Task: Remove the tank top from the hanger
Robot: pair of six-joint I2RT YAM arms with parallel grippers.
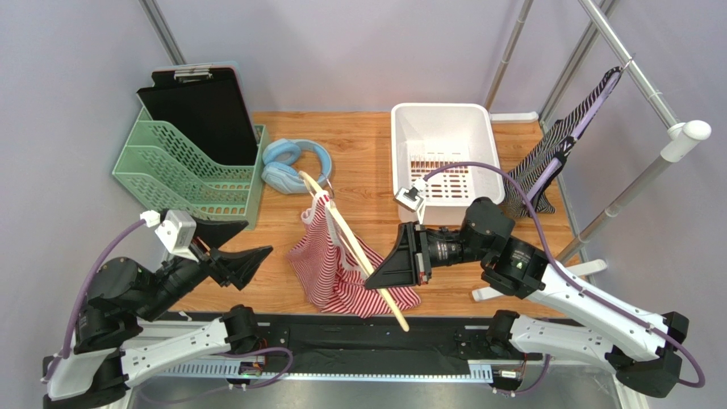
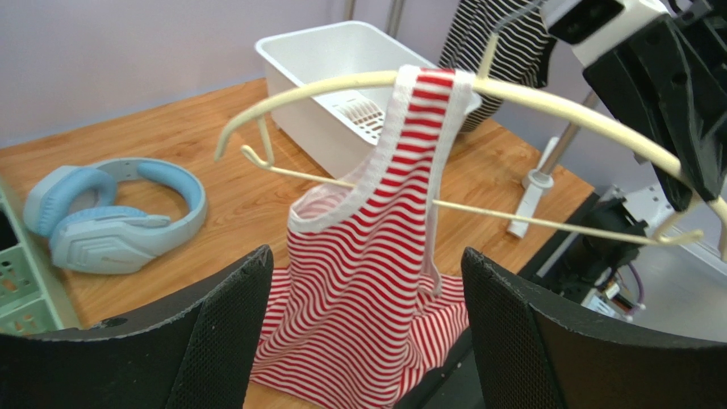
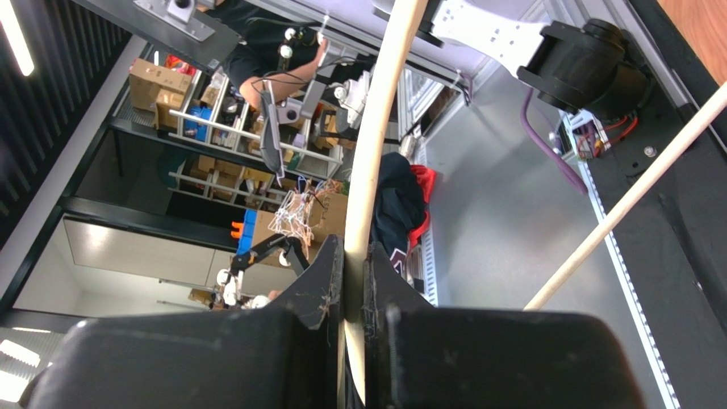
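**Right hand clamps the hanger; left hand stands wide beside the tank top**

We see the wooden tabletop [image 1: 367,145] stretching away beyond both arms. The right arm [image 1: 555,290] climbs from its base, bends at the elbow and reaches leftward along the near edge, with its wrist roughly level. The left arm [image 1: 141,294] sits folded low, its forearm angled rightward toward the other arm.

The red-and-white striped tank top [image 1: 328,264] hangs just left of the right hand [image 1: 375,279] and straight ahead of the left hand [image 1: 258,239], apart from that hand's fingers. One strap loops over the upper arm of the pale hanger [image 1: 341,223], and the hem lies bunched on the tabletop below.

The hanger slants, with its hook end raised and far from the right hand. Its other end pokes past the tabletop's near edge, on the near side of that hand.

The right hand is closed tight on the hanger's upper arm. In its wrist view we see the rod running between the pressed fingers [image 3: 324,281].

The left hand is spread wide, holding and touching nothing. In its wrist view we see the tank top through the gap between its two fingers [image 2: 213,341].
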